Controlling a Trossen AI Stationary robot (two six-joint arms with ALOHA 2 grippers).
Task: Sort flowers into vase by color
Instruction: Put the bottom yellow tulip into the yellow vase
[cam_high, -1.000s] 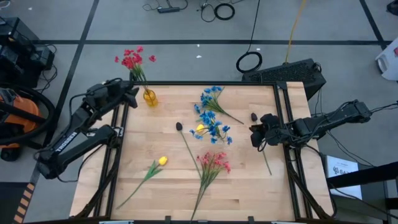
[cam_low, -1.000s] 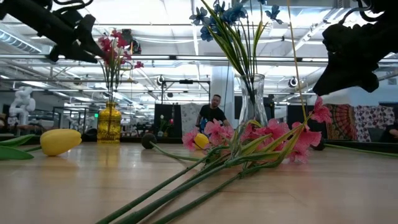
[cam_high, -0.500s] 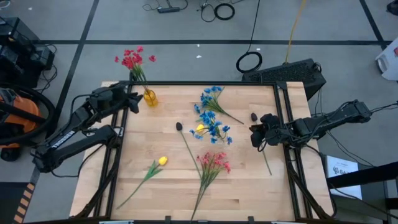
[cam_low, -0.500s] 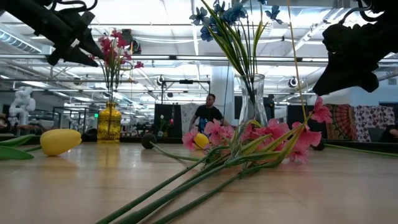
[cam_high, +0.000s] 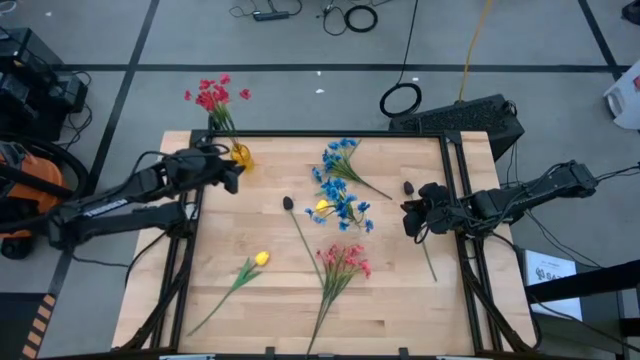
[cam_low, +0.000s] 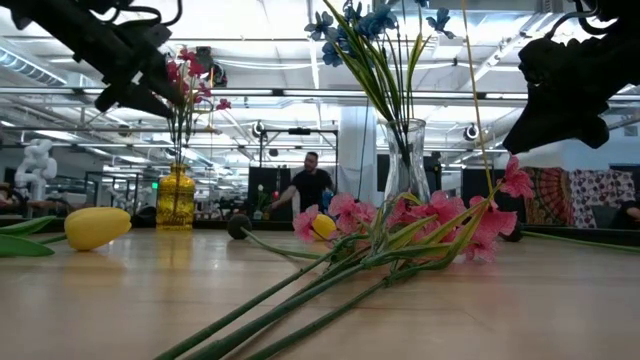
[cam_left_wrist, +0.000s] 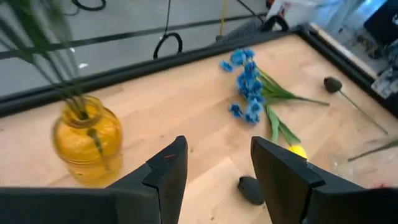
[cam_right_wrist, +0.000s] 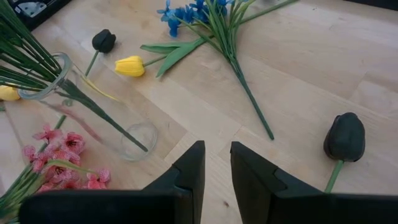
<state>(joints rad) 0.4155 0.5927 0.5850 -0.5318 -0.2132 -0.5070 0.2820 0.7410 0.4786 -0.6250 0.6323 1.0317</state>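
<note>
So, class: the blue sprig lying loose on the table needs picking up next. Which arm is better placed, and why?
Probably the right. Its open right gripper hovers closer to the blue sprig; the open left gripper sits by the yellow vase, farther off.

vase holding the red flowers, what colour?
Amber-yellow glass vase, clearest in the left wrist view; red flowers show in the high view.

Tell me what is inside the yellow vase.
The yellow vase holds the red flowers, their green stems running down through its neck. Through the tinted glass the left wrist view shows a stem inside; the stem ends and any water cannot be made out.
</note>
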